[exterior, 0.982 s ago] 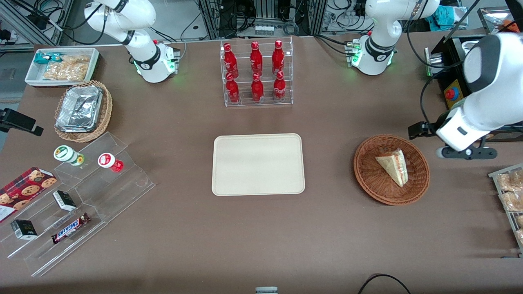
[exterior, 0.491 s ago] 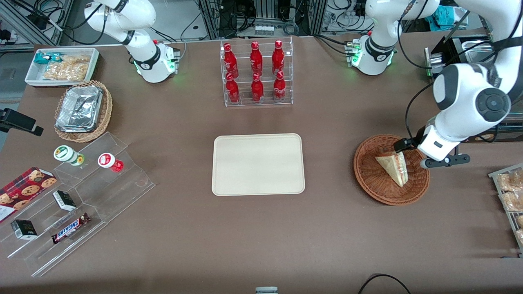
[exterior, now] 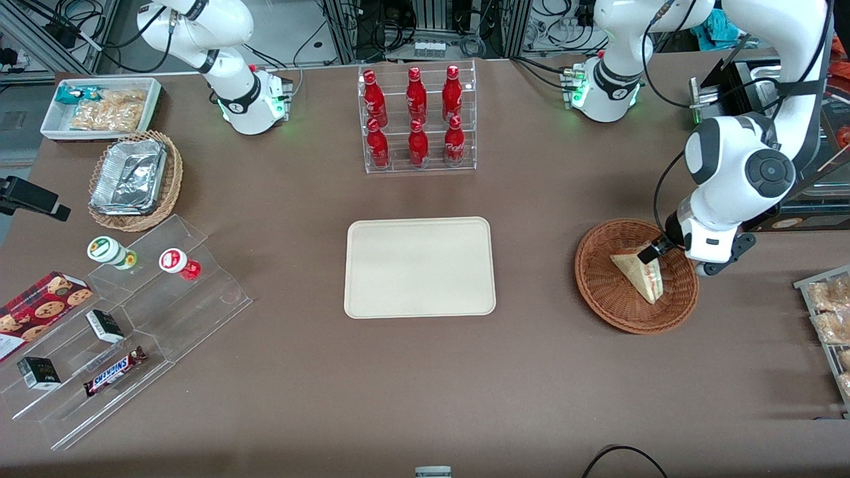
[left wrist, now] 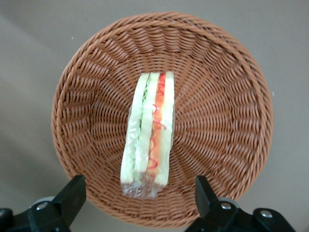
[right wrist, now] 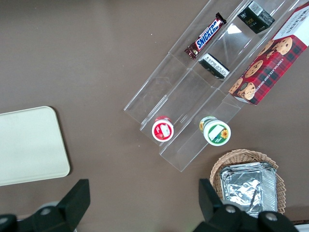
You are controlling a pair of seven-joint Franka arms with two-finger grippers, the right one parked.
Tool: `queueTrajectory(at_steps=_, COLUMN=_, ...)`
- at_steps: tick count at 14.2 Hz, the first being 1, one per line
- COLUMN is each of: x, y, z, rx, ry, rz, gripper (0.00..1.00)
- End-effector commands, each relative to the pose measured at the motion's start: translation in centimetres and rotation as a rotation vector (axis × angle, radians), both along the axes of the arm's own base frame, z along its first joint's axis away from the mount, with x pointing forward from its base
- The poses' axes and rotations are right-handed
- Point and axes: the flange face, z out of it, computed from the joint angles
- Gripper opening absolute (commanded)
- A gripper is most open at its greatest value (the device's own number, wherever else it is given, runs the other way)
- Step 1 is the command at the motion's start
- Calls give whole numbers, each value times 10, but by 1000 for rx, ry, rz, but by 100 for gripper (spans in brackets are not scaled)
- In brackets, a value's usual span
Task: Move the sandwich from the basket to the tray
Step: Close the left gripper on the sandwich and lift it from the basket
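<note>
One sandwich (left wrist: 147, 135) lies in the basket (left wrist: 222, 96) on the brown surface (exterior: 412, 385), cut side up, well toward the working arm's end. I have the hand (left wrist: 140, 195) hovering just above it, fingers (left wrist: 72, 193) spread wide on either side of the wedge's end and holding nothing. The tray (exterior: 420, 267) sits bare mid-surface, well apart from the basket and nearer the camera than the bottle rack (exterior: 418, 119).

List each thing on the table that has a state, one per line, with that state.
sandwich: lying in the basket, wrapped, not gripped
basket: upright, holding only the sandwich
tray: flat on the table, nothing on it
gripper: open, poised above the sandwich, fingers either side of it
bottles: upright in their clear rack
foil containers: stacked in a tan basket
</note>
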Motion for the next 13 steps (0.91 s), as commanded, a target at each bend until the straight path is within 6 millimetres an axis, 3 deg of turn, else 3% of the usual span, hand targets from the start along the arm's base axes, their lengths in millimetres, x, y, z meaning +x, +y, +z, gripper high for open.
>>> queueTrajectory(at_steps=1, x=6, y=0, z=-21, rx=-2, ry=-22, rz=109, gripper=100)
queueTrajectory(at_steps=7, x=3, y=-1, z=-58, rx=-2, ry=46, rz=115, gripper=98)
queueTrajectory(at_steps=9, x=1, y=-1, z=-61, rx=-1, ry=58, rz=116, gripper=51)
queueTrajectory(at_steps=10, x=1, y=-1, z=-58, rx=-1, ry=58, rz=116, gripper=32)
queueTrajectory(at_steps=11, x=1, y=0, z=-56, rx=0, ry=64, rz=118, gripper=18)
queueTrajectory(at_steps=13, x=5, y=-1, z=-45, rx=1, ry=66, rz=118, gripper=11)
